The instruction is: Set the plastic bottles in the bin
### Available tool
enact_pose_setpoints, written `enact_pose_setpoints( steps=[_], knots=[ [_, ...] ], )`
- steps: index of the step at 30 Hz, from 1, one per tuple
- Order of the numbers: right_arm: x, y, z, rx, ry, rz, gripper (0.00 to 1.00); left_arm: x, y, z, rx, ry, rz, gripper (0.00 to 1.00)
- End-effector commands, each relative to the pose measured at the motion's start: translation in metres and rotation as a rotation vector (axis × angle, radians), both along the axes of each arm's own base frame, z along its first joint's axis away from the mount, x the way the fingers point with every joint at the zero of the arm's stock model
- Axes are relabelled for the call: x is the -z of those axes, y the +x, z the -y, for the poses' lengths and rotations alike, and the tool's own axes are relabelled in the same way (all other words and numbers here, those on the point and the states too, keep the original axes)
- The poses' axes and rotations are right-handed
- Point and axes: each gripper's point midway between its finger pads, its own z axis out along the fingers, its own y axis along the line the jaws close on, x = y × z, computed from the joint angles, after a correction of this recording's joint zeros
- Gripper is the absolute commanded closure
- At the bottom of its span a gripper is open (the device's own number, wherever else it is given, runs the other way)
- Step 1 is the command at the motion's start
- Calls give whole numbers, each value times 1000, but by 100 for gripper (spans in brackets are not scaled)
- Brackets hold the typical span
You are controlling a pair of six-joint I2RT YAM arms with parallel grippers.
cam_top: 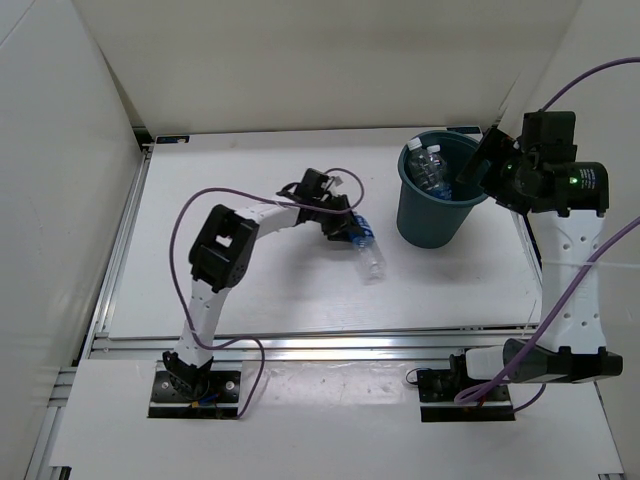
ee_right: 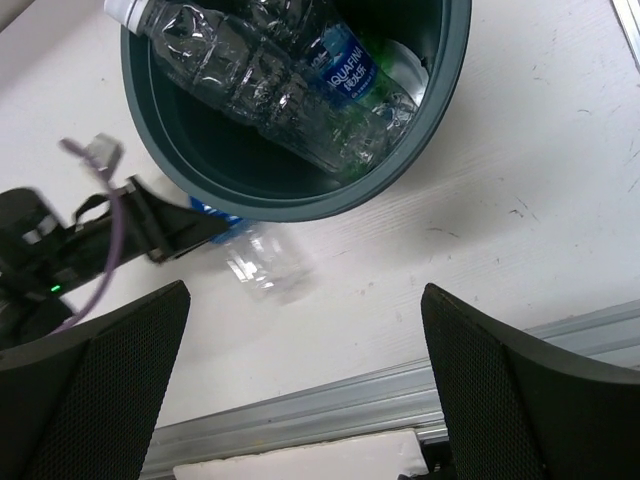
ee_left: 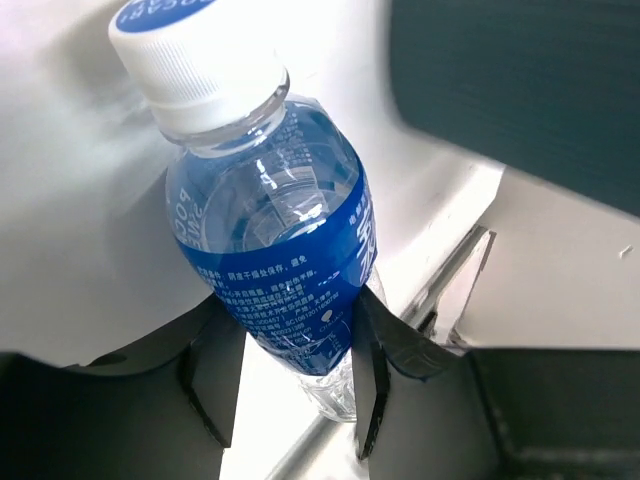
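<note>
My left gripper (cam_top: pixel 350 228) is shut on a clear bottle with a blue label (cam_top: pixel 366 247), left of the bin (cam_top: pixel 430 215). In the left wrist view the bottle (ee_left: pixel 280 230), white cap up, sits between both fingers (ee_left: pixel 215 375), with the bin's dark wall (ee_left: pixel 520 90) at the upper right. My right gripper (cam_top: pixel 478 165) is open and empty by the bin's right rim. The right wrist view looks down into the bin (ee_right: pixel 300 205): a blue-labelled bottle (ee_right: pixel 345 80), a clear bottle (ee_right: pixel 215 55) and a bit of green (ee_right: pixel 352 152) lie inside. The held bottle's clear end (ee_right: pixel 265 265) shows blurred beside the bin.
White walls enclose the table on the left, back and right. A metal rail (cam_top: pixel 320 340) runs along the near edge and also shows in the right wrist view (ee_right: pixel 380 400). Purple cables loop off both arms.
</note>
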Motion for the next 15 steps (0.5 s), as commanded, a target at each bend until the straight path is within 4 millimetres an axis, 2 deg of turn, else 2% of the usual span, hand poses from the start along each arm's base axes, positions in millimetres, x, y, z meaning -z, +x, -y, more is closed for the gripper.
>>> enact_pose_setpoints(
  steps=[1,2,3,4,5,7,8,9,10,11,12,13,14,15],
  knots=[
    [3,8,1,15,17,-3,0,-61,19,-53,-110,-3,77,63],
    [5,10,0,8,24,-13,0,-76,20,-55,-123,1,94,61],
    [4,12,4,21,24,-4,0,-103,25,-63,-127,2,169,61],
    [4,12,4,22,24,-4,0,-118,33,-69,-152,30,223,61],
    [4,12,2,15,31,-4,0,-149,43,-69,-165,25,305,60],
    [0,12,5,24,31,7,0,-186,54,-77,-188,78,444,60],
    [0,12,5,24,31,7,0,-221,64,-74,-205,61,543,60],
    [0,13,6,38,30,7,0,-242,69,-73,-200,73,633,59],
    [-6,11,10,53,16,28,0,-256,71,-60,-186,68,692,59],
    [-12,11,12,63,9,45,0,-305,78,-52,-204,23,809,57],
    [-16,12,15,80,18,56,0,-299,88,-38,-173,33,844,57],
    [-20,12,20,99,12,70,0,-312,91,-27,-161,13,891,56],
    [-31,12,22,103,19,100,0,-355,88,-15,-183,-40,987,52],
    [-35,10,20,93,27,108,0,-364,89,-7,-184,-64,1012,52]
  ],
)
